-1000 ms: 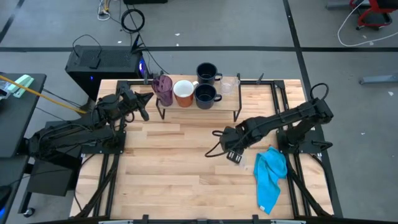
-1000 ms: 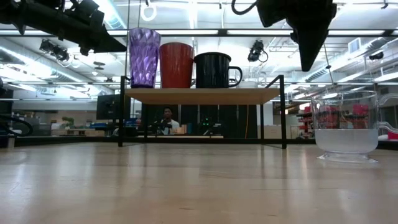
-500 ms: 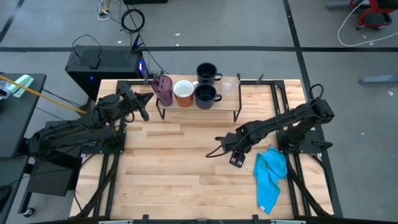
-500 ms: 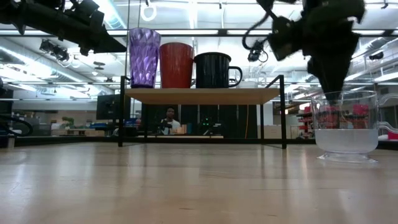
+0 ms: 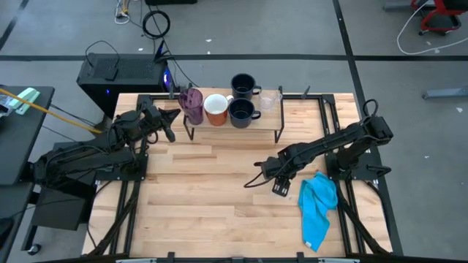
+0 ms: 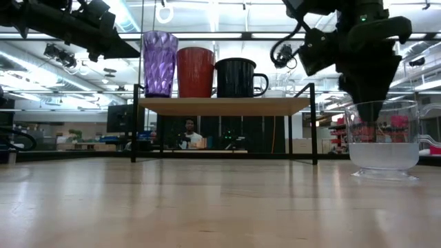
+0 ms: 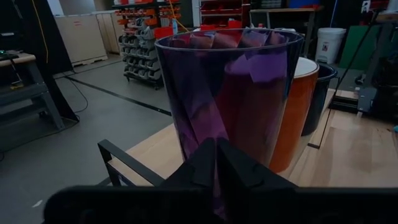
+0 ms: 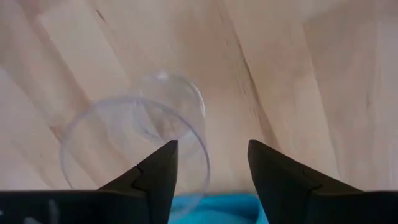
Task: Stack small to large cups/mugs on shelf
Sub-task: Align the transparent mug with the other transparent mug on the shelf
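Fingers of the right gripper (image 8: pixel 208 171) stand spread, poised over a small clear glass (image 8: pixel 134 146) upright on the wooden tabletop (image 5: pixel 212 190), just beside a crumpled blue cloth (image 5: pixel 319 207). Left gripper (image 7: pixel 216 163), pinched together, waits near that cloth's far-off translucent purple tumbler (image 7: pixel 227 93) on the low wooden shelf (image 6: pixel 224 105).

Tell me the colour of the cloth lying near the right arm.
The cloth is bright blue, clearest in the high view.

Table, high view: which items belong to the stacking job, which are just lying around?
Job:
- purple tumbler
- white-and-orange mug
- two dark mugs
- clear glass on the shelf
- clear glass under the open right hand

Lying about:
- blue cloth
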Robot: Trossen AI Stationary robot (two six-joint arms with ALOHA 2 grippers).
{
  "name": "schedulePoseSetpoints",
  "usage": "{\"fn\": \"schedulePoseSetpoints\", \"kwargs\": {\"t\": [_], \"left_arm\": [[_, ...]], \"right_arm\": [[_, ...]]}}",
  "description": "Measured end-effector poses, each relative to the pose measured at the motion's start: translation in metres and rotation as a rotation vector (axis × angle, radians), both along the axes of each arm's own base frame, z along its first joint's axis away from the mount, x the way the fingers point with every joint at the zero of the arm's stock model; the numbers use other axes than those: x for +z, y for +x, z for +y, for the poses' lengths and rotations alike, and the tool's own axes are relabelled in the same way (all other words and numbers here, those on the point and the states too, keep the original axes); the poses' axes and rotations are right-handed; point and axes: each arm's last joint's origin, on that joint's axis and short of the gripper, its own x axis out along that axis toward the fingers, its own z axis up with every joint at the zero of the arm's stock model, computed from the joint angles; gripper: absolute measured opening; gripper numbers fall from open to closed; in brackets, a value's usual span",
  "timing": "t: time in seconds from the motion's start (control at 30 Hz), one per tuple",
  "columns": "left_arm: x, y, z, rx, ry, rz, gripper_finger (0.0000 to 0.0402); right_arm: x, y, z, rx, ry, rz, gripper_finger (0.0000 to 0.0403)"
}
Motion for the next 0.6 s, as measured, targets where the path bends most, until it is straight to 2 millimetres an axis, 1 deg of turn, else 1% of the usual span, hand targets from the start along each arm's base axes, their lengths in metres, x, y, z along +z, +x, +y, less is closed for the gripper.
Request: {"fn": "schedulePoseSetpoints", "kwargs": {"t": [0.2, 0.3, 0.43, 0.6], "left_arm": [[0.0, 0.0, 0.0, 0.0, 0.0, 0.0, 0.0025], [0.0, 0.0, 0.0, 0.0, 0.0, 0.0, 0.002], [0.0, 0.0, 0.0, 0.0, 0.0, 0.0, 0.0016], [0.0, 0.0, 0.0, 0.0, 0.0, 0.0, 0.0023]], "right_arm": [[0.0004, 0.0074, 0.0012, 0.141, -0.014, -0.089, 0.0176], [0.0004, 0.008, 0.0003, 0.201, -0.046, -0.1, 0.0164], [0.0004, 0.0081, -0.0002, 0.234, -0.061, -0.102, 0.0143], [0.0004, 0.0081, -0.0002, 0.235, -0.062, -0.102, 0.0107]]}}
